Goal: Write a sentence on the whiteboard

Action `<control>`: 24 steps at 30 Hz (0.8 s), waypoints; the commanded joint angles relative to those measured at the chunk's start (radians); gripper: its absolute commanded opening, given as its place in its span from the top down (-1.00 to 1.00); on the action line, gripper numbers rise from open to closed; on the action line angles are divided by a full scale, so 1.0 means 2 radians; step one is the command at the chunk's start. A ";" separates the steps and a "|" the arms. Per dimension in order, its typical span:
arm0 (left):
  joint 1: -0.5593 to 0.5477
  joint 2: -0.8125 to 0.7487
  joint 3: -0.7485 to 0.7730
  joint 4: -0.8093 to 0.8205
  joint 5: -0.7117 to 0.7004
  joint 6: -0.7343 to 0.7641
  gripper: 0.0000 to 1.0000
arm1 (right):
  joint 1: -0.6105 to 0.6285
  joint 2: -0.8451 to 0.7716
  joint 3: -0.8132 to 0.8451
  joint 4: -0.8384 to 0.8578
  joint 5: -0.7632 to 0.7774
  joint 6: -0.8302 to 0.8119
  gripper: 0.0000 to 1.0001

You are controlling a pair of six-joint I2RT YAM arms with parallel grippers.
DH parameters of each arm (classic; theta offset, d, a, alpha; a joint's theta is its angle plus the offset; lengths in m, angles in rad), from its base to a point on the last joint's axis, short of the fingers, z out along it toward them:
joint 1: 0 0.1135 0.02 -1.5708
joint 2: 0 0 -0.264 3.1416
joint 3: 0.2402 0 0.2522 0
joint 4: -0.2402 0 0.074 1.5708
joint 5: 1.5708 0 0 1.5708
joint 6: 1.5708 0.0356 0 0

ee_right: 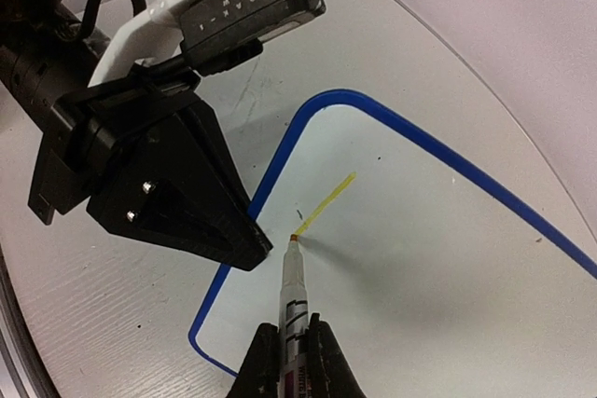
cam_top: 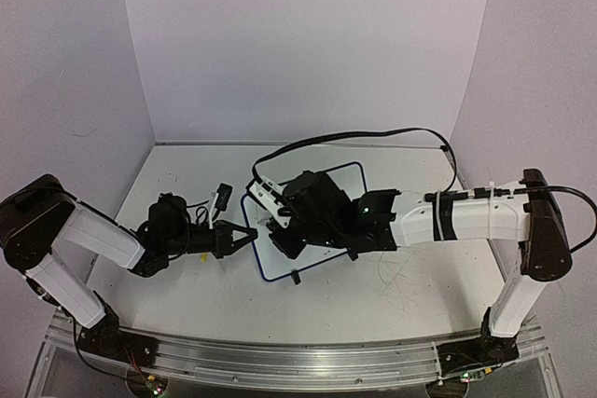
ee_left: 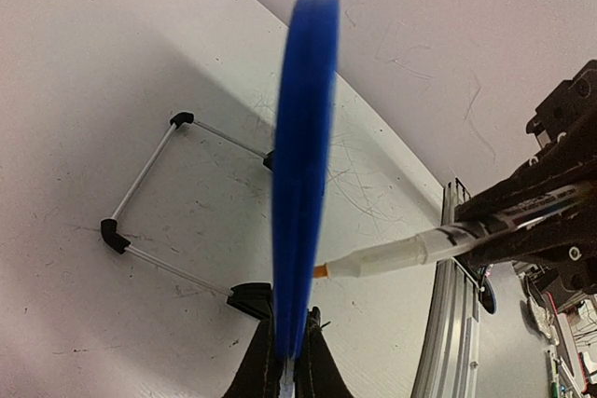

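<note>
Near the middle of the counter [cam_top: 205, 300], the whiteboard [ee_right: 429, 258] has its left edge pinched in the left claw [ee_left: 287, 361]. The right claw [ee_right: 291, 347], closed on a marker [ee_right: 294, 291], sets the tip just inside that edge, at the end of one yellow stroke [ee_right: 326, 200]. Pressing too hard could slide the board out of that pinch and skew the lettering, and the claws are near enough to collide.

The left arm [cam_top: 93, 235] and the right arm [cam_top: 476, 216] are made of white box-like links with rounded black joints. The right arm has a black band and thin white ties, and a black cable [cam_top: 354, 137] comes from it. A small green light [cam_top: 367, 200] shines on its black wrist. The left gripper [ee_right: 254, 247] has black triangular fingers with two silver screws [ee_right: 145, 188]. Above them is a white bracket [ee_right: 140, 34] with a black camera box [ee_right: 244, 2] bearing white letters. The right gripper [ee_right: 291, 342] is black too.
</note>
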 commanded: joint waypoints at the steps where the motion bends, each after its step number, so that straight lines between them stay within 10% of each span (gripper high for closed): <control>1: -0.001 -0.013 0.008 0.000 0.003 0.002 1.00 | 0.003 -0.005 -0.011 -0.002 -0.006 0.014 1.00; 24: -0.001 -0.010 0.007 -0.003 -0.001 0.004 1.00 | -0.006 -0.103 -0.028 0.024 0.004 -0.005 1.00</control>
